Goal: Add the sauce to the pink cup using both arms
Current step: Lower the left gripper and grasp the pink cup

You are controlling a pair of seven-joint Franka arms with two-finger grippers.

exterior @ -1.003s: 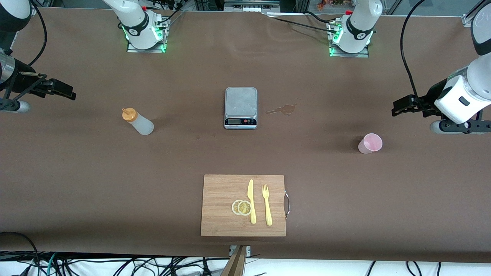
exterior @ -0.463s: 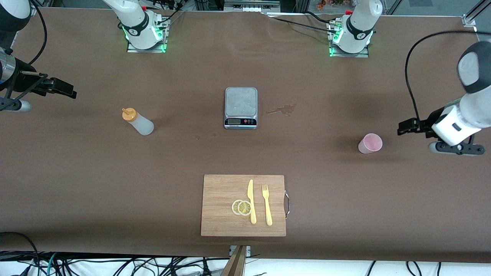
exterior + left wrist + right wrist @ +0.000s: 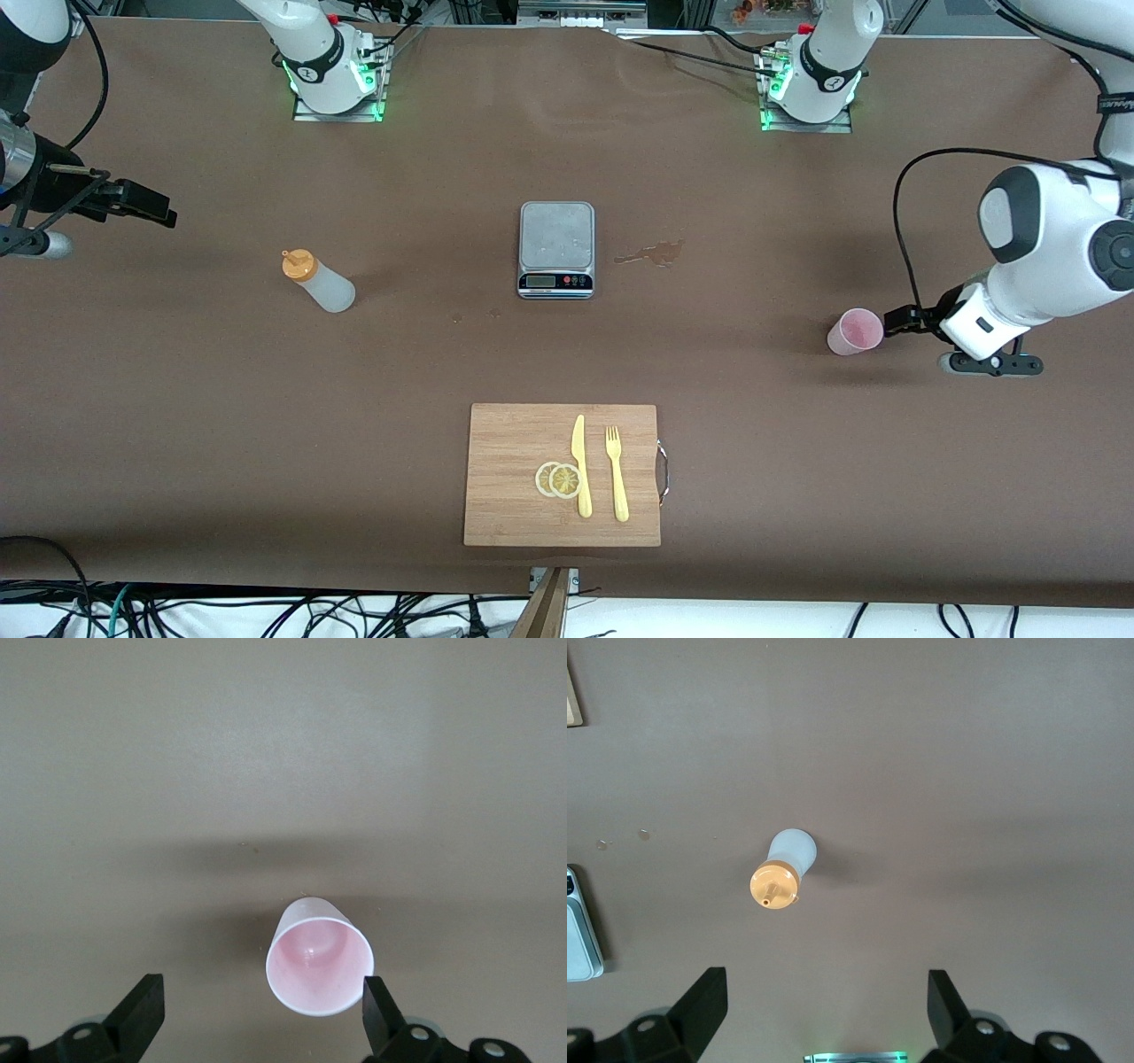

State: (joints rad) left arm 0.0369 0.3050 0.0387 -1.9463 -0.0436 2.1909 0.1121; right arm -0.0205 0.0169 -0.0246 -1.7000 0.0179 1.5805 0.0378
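Sauce in a small translucent whitish squeeze bottle with an orange nozzle cap (image 3: 319, 281), standing upright on the brown surface (image 3: 177, 399) toward the right arm's end. Small pale pink plastic cup (image 3: 856, 331) sitting upright toward the left arm's end, empty inside (mouth seen in the left wrist view (image 3: 319, 966)). Left pincer (image 3: 895, 320) hovering just beside the cup with fingers (image 3: 142, 1014) spread wide, gripping nothing. Right pincer (image 3: 146, 207) waiting over the surface's edge, well apart from the bottle (image 3: 782, 871), fingers (image 3: 704, 1001) likewise spread. Steel kitchen scale (image 3: 555, 249) sitting between bottle and cup; rectangular wooden cutting board (image 3: 514, 505) lying nearer the front camera.
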